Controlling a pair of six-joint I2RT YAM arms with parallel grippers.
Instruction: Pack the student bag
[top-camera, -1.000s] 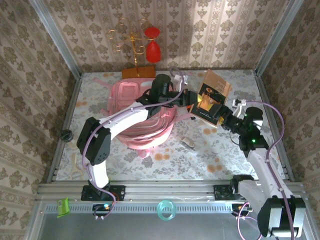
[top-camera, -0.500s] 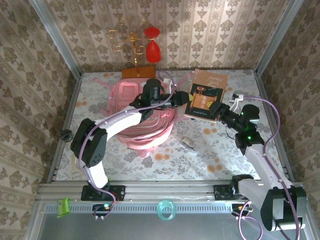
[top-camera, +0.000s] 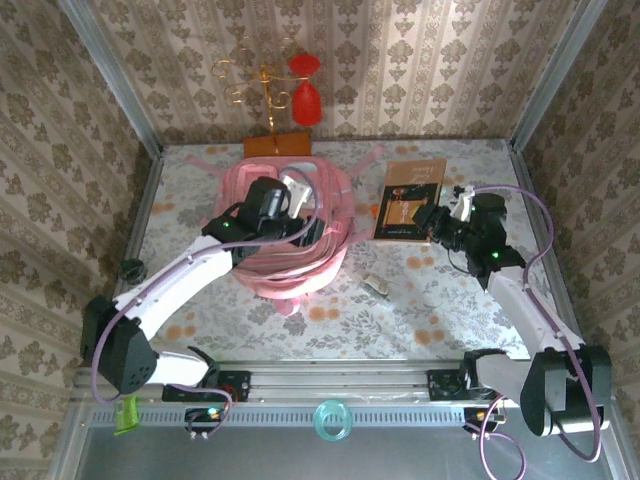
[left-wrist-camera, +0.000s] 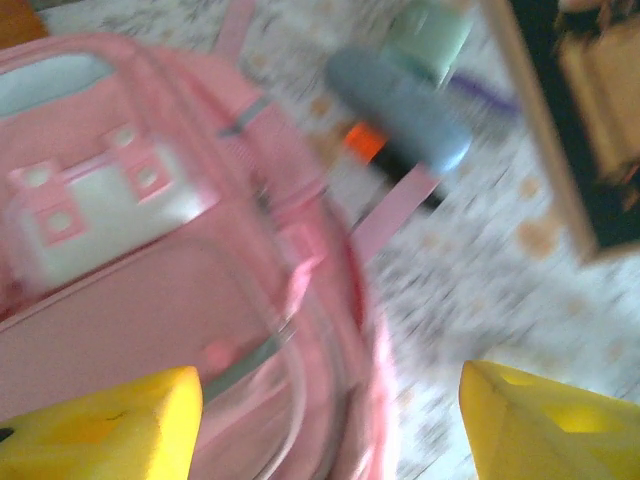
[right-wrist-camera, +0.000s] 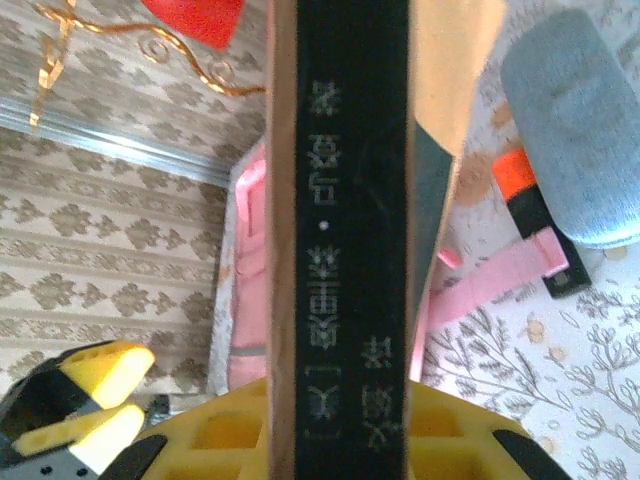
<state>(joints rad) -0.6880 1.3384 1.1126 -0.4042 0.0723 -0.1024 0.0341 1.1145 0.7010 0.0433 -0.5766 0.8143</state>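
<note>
Right end effector (top-camera: 432, 218) was closed on the near end of a book (top-camera: 410, 185). In the right wrist view its yellow fingers (right-wrist-camera: 460, 430) clamped both sides of the black spine, which bore printed characters. The book lay right of centre on the desk (top-camera: 440, 300); whether it rested on the desk or was held just above it could not be told.

Left end effector (top-camera: 300, 190) hung over the far half of the bag (top-camera: 300, 265) with its jaws wide apart and nothing held. In the blurred left wrist view the two yellow fingertips (left-wrist-camera: 110, 420) stood at opposite lower corners, with the pink fabric and a white-trimmed pocket below them.

The bag lay left of centre on the desk, towards the far side, near the book but apart from it.

A blue-grey object (left-wrist-camera: 400, 95) and a black one with an orange band lay between bag and book, beside a pink strap (left-wrist-camera: 385, 215).

A small pale item (top-camera: 377, 285) lay on the desk nearer than the book.

A gold stand (top-camera: 268, 85) with red pieces stood at the far wall.
</note>
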